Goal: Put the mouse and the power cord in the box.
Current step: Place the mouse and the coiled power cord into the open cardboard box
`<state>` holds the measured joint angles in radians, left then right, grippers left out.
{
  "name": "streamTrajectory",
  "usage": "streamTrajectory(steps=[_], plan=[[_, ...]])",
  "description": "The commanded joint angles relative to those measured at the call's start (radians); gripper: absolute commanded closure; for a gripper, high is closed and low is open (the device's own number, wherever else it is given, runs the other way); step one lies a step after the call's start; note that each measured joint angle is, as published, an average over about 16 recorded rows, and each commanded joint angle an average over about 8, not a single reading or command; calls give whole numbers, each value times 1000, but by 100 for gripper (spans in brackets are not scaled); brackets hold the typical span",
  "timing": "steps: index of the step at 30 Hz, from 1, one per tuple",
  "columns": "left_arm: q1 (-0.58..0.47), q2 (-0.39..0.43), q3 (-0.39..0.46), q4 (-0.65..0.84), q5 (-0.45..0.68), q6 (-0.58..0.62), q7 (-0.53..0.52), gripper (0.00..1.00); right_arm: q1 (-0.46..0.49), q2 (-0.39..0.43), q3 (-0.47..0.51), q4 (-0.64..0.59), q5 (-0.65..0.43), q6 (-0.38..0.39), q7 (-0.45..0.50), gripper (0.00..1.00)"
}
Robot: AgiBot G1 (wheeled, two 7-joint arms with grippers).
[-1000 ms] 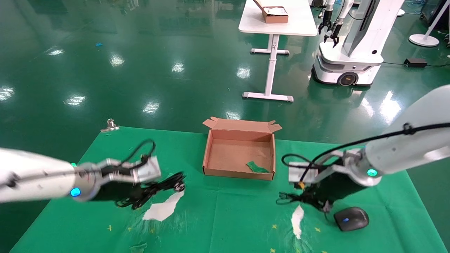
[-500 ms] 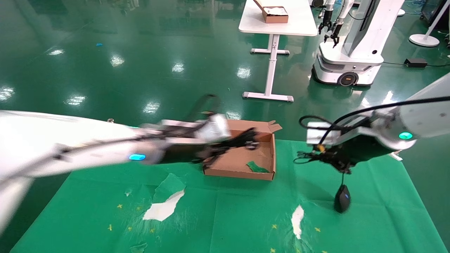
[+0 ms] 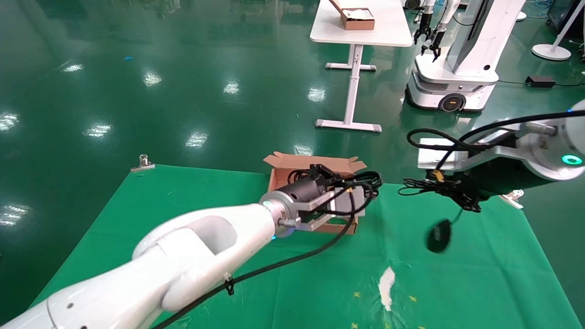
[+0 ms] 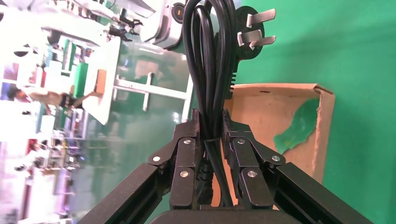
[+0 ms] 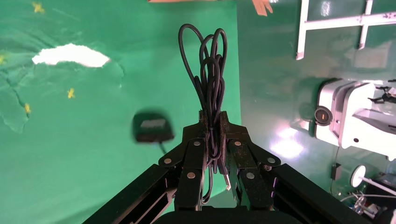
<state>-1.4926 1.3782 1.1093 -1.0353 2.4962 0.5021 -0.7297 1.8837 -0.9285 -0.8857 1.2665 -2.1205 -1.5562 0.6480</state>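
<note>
The brown cardboard box (image 3: 292,161) stands at the far middle of the green cloth, mostly hidden behind my left arm. My left gripper (image 3: 330,177) hovers over it, shut on the bundled power cord (image 3: 367,179). In the left wrist view the gripper (image 4: 211,114) clamps the cord (image 4: 208,56) above the box (image 4: 275,107), its plug end sticking out past the fingertips. To the right of the box my right gripper (image 3: 462,195) is raised, shut on the mouse's coiled thin cable (image 5: 210,70). The black mouse (image 3: 438,235) dangles from it above the cloth, white label showing (image 5: 152,126).
A green scrap (image 4: 299,128) lies inside the box. The cloth has a torn white patch (image 3: 386,283). Metal clips (image 3: 143,162) hold the cloth at its far edges. Beyond stand a white table (image 3: 361,27) with another brown box (image 3: 358,18) and a second robot (image 3: 457,68).
My left arm swung the power cord from the cloth's left side to above the box. My right gripper rose, lifting the mouse off the cloth by its cable.
</note>
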Motion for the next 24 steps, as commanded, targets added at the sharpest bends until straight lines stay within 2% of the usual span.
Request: streamTrajectory(steps=[1,3,16,20,24], plan=[[-6,1,61,19,32,-54,-42,22,1,17,-2,36,5,-11,24,100],[-17,1,97,28,49,-75,-84,0,3,24,-11,47,11,-8,34,100],[-69,0,226,39,163,-77,-324,0,12,-4,-43,37,27,30,35,100],[-89,-6,217,86,197,-53,-418,0,14,-18,-46,30,32,37,27,100],[-120,-29,163,157,227,-26,-544,0,19,-39,-48,12,39,52,3,100]])
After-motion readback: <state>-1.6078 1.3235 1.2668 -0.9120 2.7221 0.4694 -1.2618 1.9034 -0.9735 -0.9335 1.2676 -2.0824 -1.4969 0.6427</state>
